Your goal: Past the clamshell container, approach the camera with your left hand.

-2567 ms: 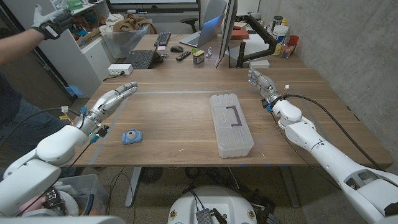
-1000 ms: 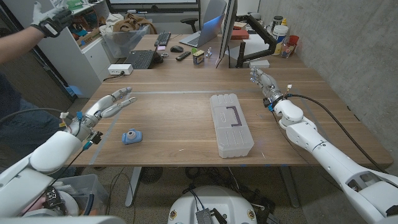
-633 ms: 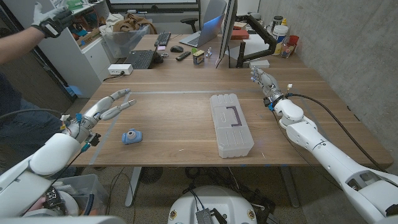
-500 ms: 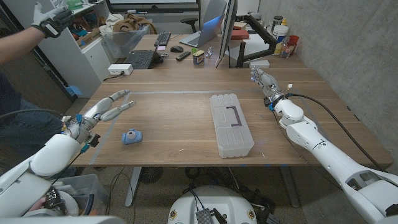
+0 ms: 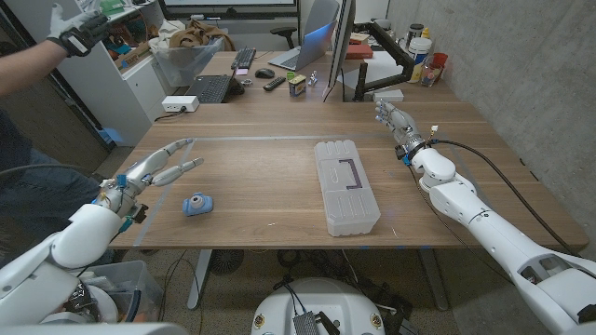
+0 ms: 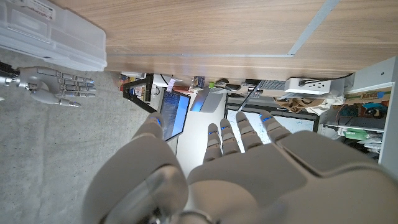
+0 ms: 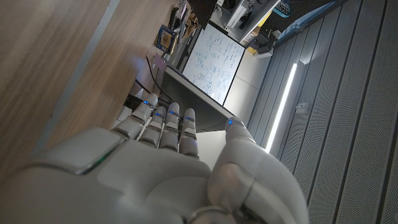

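- left hand [image 5: 160, 167] is left of the camera [image 5: 196, 204], raised over the surface [image 5: 270, 177], fingers spread and reaching forward, holding nothing
- camera is small and blue, sits on the surface just right of and slightly nearer than the left hand's fingertips, apart from them, not touched
- clamshell container [image 5: 345, 186], clear plastic, lid closed, lies lengthwise well right of the camera, untouched
- in the left wrist view the left hand's fingers [image 6: 239, 134] are extended and apart, nothing in the palm; a corner of the container shows at the frame edge with the right hand beyond it
- right hand [image 5: 394, 120] is far right of the camera, beyond the container's far right corner, fingers straight and loosely together, empty; right wrist view shows the same, hand [image 7: 161, 162] holding nothing
- step in hand, as I judge it: the approach to the camera, not yet finished, hand is beside the camera rather than over it
- next move likely calls for swinging the left hand right and down toward the camera, fingers kept apart, stopping short of knocking it; container is well out of the path
- behind the surface, far from the camera: a desk with keyboard [image 5: 206, 88] and monitor [image 5: 340, 42]; a person's gloved hand [image 5: 76, 30] at far left
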`<state>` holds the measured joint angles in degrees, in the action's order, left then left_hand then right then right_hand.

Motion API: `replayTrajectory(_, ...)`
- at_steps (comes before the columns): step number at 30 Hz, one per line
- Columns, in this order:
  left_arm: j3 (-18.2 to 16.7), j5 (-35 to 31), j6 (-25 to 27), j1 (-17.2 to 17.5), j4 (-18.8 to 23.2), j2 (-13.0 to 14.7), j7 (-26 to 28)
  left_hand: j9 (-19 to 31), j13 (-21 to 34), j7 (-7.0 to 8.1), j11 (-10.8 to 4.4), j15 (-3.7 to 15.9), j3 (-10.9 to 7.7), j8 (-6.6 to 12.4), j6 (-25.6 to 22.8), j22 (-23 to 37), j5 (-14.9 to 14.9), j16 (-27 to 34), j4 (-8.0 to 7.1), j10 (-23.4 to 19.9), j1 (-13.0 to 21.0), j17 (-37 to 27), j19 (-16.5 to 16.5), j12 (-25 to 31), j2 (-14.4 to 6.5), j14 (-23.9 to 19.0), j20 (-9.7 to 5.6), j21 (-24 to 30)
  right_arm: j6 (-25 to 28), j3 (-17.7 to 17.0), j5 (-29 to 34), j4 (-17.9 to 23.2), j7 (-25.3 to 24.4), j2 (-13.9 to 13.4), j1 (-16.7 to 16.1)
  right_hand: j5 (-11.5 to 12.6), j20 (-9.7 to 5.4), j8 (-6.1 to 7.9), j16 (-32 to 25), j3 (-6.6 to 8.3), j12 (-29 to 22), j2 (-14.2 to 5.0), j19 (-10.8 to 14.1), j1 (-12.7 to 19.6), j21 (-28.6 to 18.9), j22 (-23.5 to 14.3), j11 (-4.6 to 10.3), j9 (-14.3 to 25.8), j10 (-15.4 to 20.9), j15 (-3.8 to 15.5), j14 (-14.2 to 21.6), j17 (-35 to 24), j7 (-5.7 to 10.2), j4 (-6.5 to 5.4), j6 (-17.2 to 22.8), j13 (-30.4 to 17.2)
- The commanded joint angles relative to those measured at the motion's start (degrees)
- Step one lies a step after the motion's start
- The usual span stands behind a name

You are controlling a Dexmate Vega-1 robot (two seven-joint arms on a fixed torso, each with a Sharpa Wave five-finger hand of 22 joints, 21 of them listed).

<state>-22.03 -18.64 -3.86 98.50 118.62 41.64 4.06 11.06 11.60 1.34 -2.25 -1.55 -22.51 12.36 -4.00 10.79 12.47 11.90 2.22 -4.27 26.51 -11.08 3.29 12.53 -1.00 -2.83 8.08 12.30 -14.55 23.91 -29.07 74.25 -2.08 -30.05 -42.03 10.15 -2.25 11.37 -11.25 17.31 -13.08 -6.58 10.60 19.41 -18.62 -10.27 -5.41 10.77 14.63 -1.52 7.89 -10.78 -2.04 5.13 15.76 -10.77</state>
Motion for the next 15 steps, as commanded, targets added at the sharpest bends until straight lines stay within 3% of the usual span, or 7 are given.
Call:
replayTrajectory(1,0.7,-6.0,2.8,0.6,1.0,0.1,1.2,0.2,0.2,0.36,-0.42,0.02,-0.11,0.21,-0.3,0.2,0.4,0.2,0.34,0.1,0.9,-0.2,-0.4,0.2,0.1,-0.6,0.22,0.3,0.0,0.0,-0.1,0.0,0.2,-0.2,-0.1,0.2,-0.4,-0.02,0.1,0.18,0.1,-0.15,0.6,-0.2,0.4,-0.1,0.26,0.2,0.5,0.04,0.3,-0.2,0.12,0.17,0.4,-0.2)
replayTrajectory(15,1.5,-7.6,4.3,0.6,0.3,-0.3,2.9,0.3,0.3,0.6,-0.69,-0.07,-0.24,0.11,-0.1,0.2,0.6,0.1,0.78,0.3,1.5,-0.2,-0.2,0.0,0.2,-0.4,0.33,0.2,-0.4,0.0,-0.1,-0.3,0.0,0.2,0.1,0.2,-0.43,0.0,0.1,0.23,0.1,-0.22,0.7,-0.2,0.6,-0.1,0.23,0.2,0.5,0.12,0.3,-0.2,0.27,0.22,0.5,-0.2)
